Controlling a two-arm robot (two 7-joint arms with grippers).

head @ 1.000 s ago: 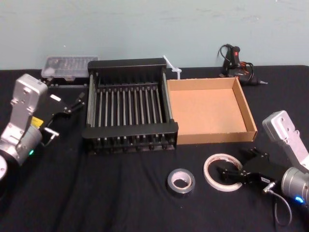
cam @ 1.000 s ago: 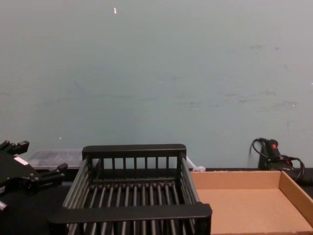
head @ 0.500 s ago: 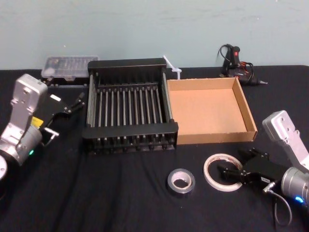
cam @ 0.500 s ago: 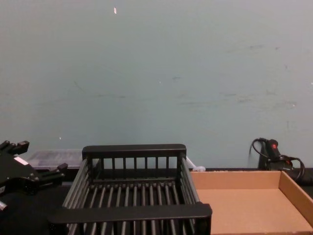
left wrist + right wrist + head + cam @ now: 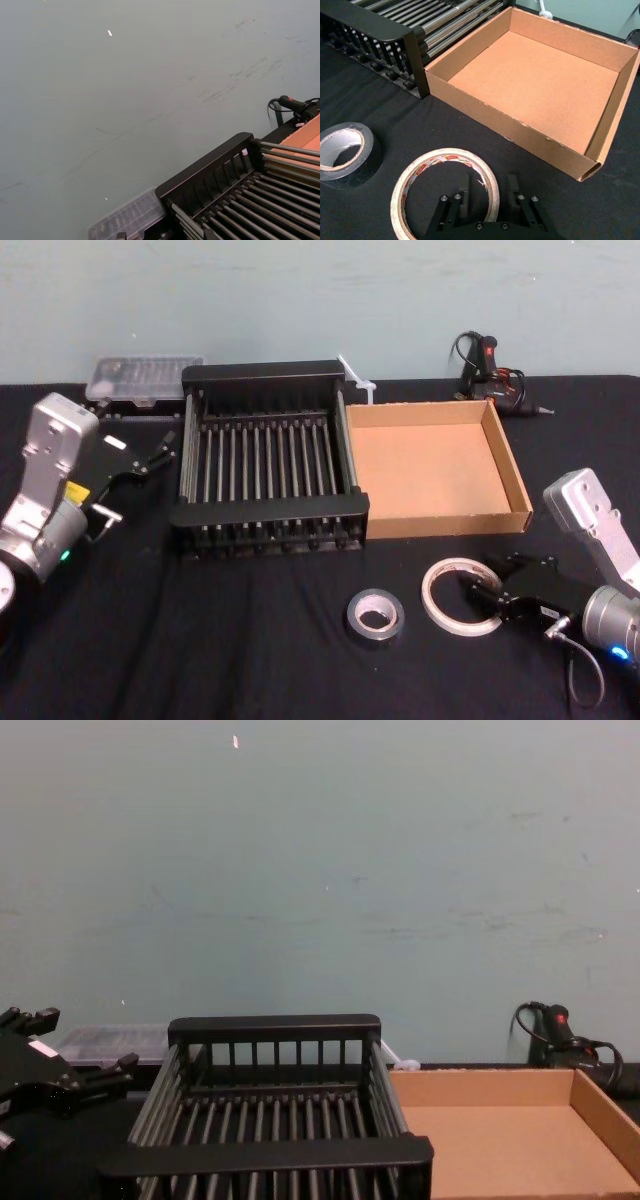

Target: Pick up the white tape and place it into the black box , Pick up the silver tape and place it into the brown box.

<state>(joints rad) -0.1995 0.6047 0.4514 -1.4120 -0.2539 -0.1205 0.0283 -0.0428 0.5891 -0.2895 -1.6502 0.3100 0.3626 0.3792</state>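
Note:
The white tape [image 5: 430, 592] [image 5: 420, 165] lies flat on the black cloth in front of the brown box [image 5: 430, 465] [image 5: 535, 85]. My right gripper [image 5: 482, 595] [image 5: 489, 192] is low over the roll's right side. One finger stands inside the ring and one outside, close to its wall but apart from it. The silver tape [image 5: 392, 618] [image 5: 367, 155] lies just left of the white roll. The black box [image 5: 270, 510] [image 5: 270, 1152] stands left of the brown box, nothing in either. My left gripper [image 5: 160, 453] [image 5: 85, 1040] hangs open beside the black box's left wall.
A clear plastic case [image 5: 143, 375] [image 5: 127, 217] sits behind the black box at the far left. A glue gun with its cable [image 5: 490, 365] [image 5: 560, 1030] lies at the back right. A white strip [image 5: 355, 375] pokes up between the boxes. Bare cloth lies along the front.
The right gripper's fingers have drawn much closer together around the white tape's wall. The tapes, boxes and left arm have not moved.

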